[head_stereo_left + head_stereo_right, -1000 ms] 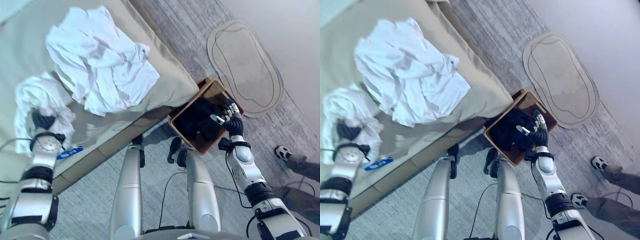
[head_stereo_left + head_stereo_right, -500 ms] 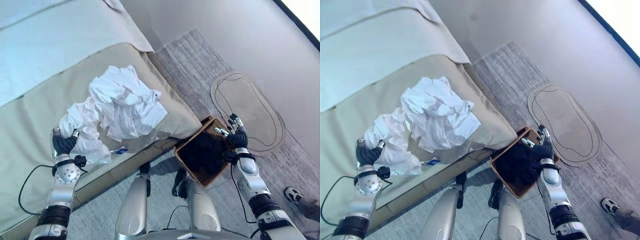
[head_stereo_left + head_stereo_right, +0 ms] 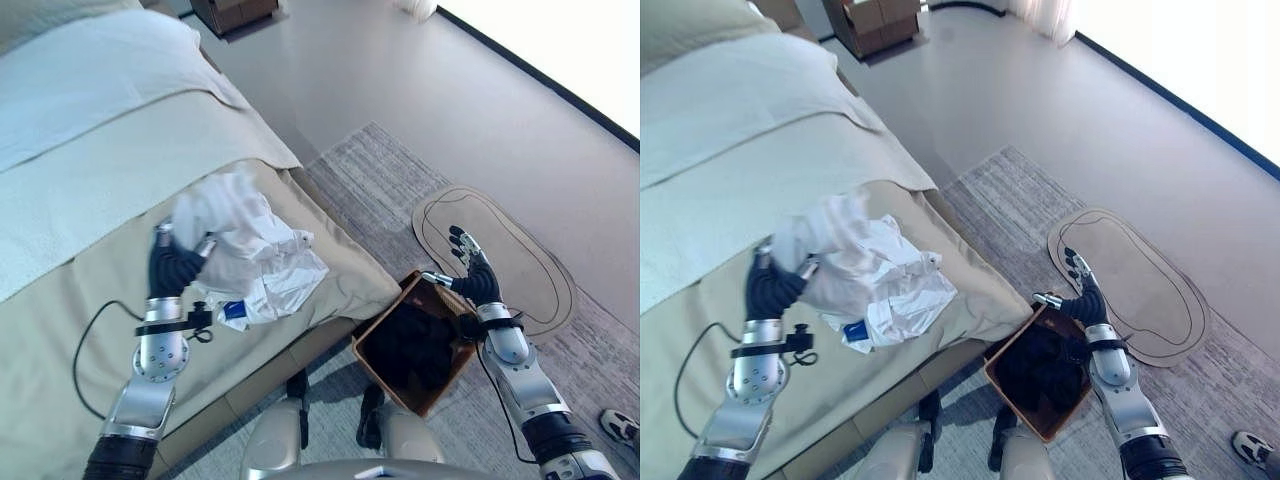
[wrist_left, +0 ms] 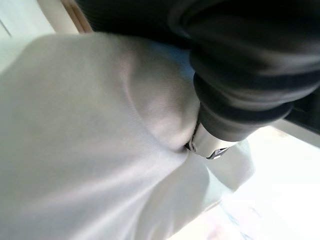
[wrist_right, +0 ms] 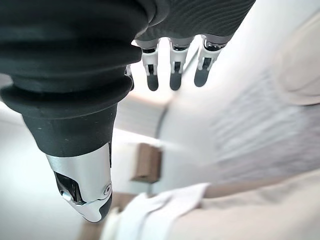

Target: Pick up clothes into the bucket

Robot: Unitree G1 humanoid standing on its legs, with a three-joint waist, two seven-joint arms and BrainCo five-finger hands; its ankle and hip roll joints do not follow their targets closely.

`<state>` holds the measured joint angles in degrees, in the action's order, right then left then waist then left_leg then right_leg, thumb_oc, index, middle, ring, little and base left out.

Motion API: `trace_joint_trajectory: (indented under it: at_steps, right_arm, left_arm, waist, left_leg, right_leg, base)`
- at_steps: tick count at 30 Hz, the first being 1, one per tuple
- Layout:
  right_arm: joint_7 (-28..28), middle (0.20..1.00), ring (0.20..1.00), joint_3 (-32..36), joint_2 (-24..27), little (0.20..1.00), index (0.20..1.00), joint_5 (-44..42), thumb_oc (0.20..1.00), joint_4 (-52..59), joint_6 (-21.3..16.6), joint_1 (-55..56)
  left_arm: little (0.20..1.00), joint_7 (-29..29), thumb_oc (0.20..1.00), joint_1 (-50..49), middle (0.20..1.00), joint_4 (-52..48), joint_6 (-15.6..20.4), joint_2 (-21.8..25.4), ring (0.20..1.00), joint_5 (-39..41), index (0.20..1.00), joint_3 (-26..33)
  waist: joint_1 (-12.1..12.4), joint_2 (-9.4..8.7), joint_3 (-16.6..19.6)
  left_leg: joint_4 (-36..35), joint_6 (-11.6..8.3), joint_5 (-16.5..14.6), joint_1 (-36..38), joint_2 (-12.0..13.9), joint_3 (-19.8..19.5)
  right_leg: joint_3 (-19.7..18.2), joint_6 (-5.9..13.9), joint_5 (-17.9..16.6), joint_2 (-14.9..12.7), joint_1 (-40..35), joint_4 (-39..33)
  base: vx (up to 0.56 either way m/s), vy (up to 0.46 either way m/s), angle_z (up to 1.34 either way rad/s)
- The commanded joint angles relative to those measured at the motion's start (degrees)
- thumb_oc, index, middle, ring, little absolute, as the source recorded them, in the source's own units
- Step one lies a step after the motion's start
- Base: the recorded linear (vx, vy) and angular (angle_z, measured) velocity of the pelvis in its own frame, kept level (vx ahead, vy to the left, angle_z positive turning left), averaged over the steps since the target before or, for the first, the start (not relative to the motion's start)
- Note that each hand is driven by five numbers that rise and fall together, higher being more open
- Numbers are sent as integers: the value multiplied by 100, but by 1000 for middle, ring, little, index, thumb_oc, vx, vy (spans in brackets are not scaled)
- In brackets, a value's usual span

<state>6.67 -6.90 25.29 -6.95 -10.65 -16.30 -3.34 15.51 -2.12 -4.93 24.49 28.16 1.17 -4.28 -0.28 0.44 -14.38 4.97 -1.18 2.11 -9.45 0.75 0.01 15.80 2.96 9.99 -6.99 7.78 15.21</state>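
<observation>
A heap of white clothes [image 3: 262,262] lies on the beige bed [image 3: 90,200] near its foot corner. My left hand [image 3: 174,266] is raised over the heap's left side, shut on a bunch of white cloth [image 4: 90,150] lifted off the bed. On the grey rug by the bed's corner stands a brown square bucket [image 3: 372,342], dark clothes [image 3: 412,345] inside it. My right hand [image 3: 471,272] hovers open just above the bucket's far right rim, fingers [image 5: 172,65] straight and holding nothing.
An oval beige mat [image 3: 505,250] lies on the grey rug [image 3: 380,180] beyond the bucket. A brown nightstand [image 3: 875,20] sits on the floor far past the bed. A person's shoe [image 3: 622,425] shows at the lower right corner.
The camera has tilted up, so the whole scene has shifted. My left hand has risen with the white cloth in it. My right hand has lifted higher above the bucket.
</observation>
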Motion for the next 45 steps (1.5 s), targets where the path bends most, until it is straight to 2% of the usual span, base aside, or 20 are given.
trace_joint_trajectory:
  at_steps: [1, 3, 5, 11, 14, 15, 19, 29, 31, 39, 40, 41, 42, 45]
  right_arm:
    - [-104, 1000, 1000, -213, 75, 1000, 1000, 168, 1000, 431, -455, -254]
    - [-67, 1000, 1000, -259, 143, 1000, 1000, 416, 1000, 681, -481, -330]
    - [18, 1000, 1000, -339, 274, 1000, 1000, 916, 1000, 927, -491, -464]
    - [-45, 1000, 1000, -546, 311, 1000, 1000, 1058, 1000, 973, -457, -611]
    - [-191, 1000, 1000, -754, 227, 1000, 1000, 826, 1000, 945, -467, -754]
    - [-398, 1000, 1000, -964, 127, 1000, 1000, 449, 1000, 907, -459, -864]
    - [-781, 1000, 1000, -1269, 41, 1000, 1000, -26, 1000, 965, -400, -972]
    - [-1164, 1000, 1000, -1782, 85, 1000, 1000, -133, 1000, 1199, -381, -1110]
    - [-1290, 1000, 1000, -1923, 7, 1000, 1000, -406, 1000, 1196, -370, -1136]
    - [-1540, 1000, 1000, -2063, -140, 1000, 1000, -1038, 1000, 1219, -332, -1006]
    - [-1543, 746, 746, -2062, -139, 746, 746, -1041, 746, 1220, -331, -1004]
    - [-1576, 438, 438, -2072, -140, 438, 438, -1092, 438, 1208, -324, -984]
    - [-1651, 200, 200, -2091, -179, 200, 200, -1272, 200, 1140, -314, -959]
    - [-1800, 200, 200, -2157, -266, 200, 200, -1625, 200, 1002, -272, -930]
  left_arm:
    - [200, -556, 200, 143, 200, -342, 433, 364, 200, 491, 200, -79]
    - [200, -673, 200, 265, 200, -422, 421, 419, 200, 445, 200, -266]
    - [200, -1093, 200, 437, 200, -521, 429, 506, 200, 764, 200, -567]
    - [200, -1585, 200, 632, 200, -822, 374, 479, 200, 1221, 200, -871]
    - [200, -1768, 200, 794, 200, -920, 302, 423, 200, 1459, 200, -1057]
    - [200, -1821, 200, 930, 200, -955, 260, 354, 200, 1517, 200, -1203]
    - [200, -1983, 200, 1053, 200, -1024, 226, 371, 200, 1579, 200, -1346]
    - [200, -2596, 200, 1194, 200, -1105, 69, 463, 200, 2221, 200, -1643]
    - [200, -2867, 200, 1263, 200, -1076, -17, 529, 200, 2574, 200, -1797]
    - [200, -3151, 200, 1275, 200, -1096, -80, 558, 200, 2931, 200, -1926]
    - [200, -3154, 200, 1272, 200, -1097, -81, 558, 200, 2934, 200, -1925]
    - [200, -3175, 200, 1257, 200, -1093, -87, 541, 200, 2955, 200, -1923]
    - [200, -3210, 200, 1249, 200, -1103, -89, 503, 200, 2991, 200, -1929]
    - [200, -3236, 200, 1223, 200, -1122, -97, 449, 200, 2989, 200, -1935]
  waist:
    - [-35, -249, 458]
    - [-83, -246, 546]
    - [-157, -236, 691]
    - [-201, -234, 814]
    - [-231, -239, 876]
    - [-253, -244, 901]
    - [-276, -262, 962]
    - [-311, -282, 1076]
    - [-330, -276, 1091]
    - [-376, -262, 1115]
    - [-376, -261, 1118]
    - [-379, -261, 1124]
    - [-379, -256, 1121]
    - [-376, -255, 1117]
  left_leg:
    - [-62, -61, -192, 81, 213, -97]
    - [-66, -65, -243, 201, 234, -51]
    - [-120, -76, -307, 392, 273, 33]
    - [-183, -93, -338, 590, 319, 130]
    - [-215, -101, -348, 667, 342, 162]
    - [-221, -111, -346, 691, 350, 179]
    - [-241, -125, -356, 743, 377, 222]
    - [-309, -142, -352, 855, 409, 295]
    - [-324, -152, -343, 884, 414, 302]
    - [-355, -158, -323, 918, 414, 321]
    - [-356, -158, -322, 917, 414, 321]
    - [-361, -160, -319, 919, 411, 319]
    - [-371, -161, -313, 915, 402, 322]
    - [-372, -162, -310, 909, 397, 313]
  right_leg:
    - [-173, 839, -1412, -790, -211, -1132]
    - [-211, 838, -1399, -773, -309, -1174]
    - [-289, 843, -1393, -719, -438, -1282]
    - [-380, 833, -1398, -648, -575, -1400]
    - [-406, 824, -1389, -619, -625, -1435]
    - [-435, 810, -1386, -601, -648, -1439]
    - [-469, 806, -1381, -569, -688, -1479]
    - [-541, 783, -1392, -507, -741, -1550]
    - [-551, 775, -1390, -498, -760, -1549]
    - [-577, 759, -1399, -488, -756, -1559]
    - [-577, 759, -1400, -488, -755, -1560]
    - [-575, 760, -1407, -491, -757, -1564]
    - [-574, 763, -1413, -494, -765, -1572]
    - [-560, 767, -1421, -499, -775, -1578]
  base:
    - [59, -18, -6]
    - [69, -26, -15]
    - [102, -31, -20]
    - [53, -28, -15]
    - [20, -19, -1]
    - [0, 0, 0]
    - [7, -7, -3]
    - [5, -7, -6]
    - [0, 0, 0]
    - [-2, -1, -3]
    - [0, 0, 0]
    - [6, -3, -4]
    - [6, -3, -3]
    - [0, 0, 0]
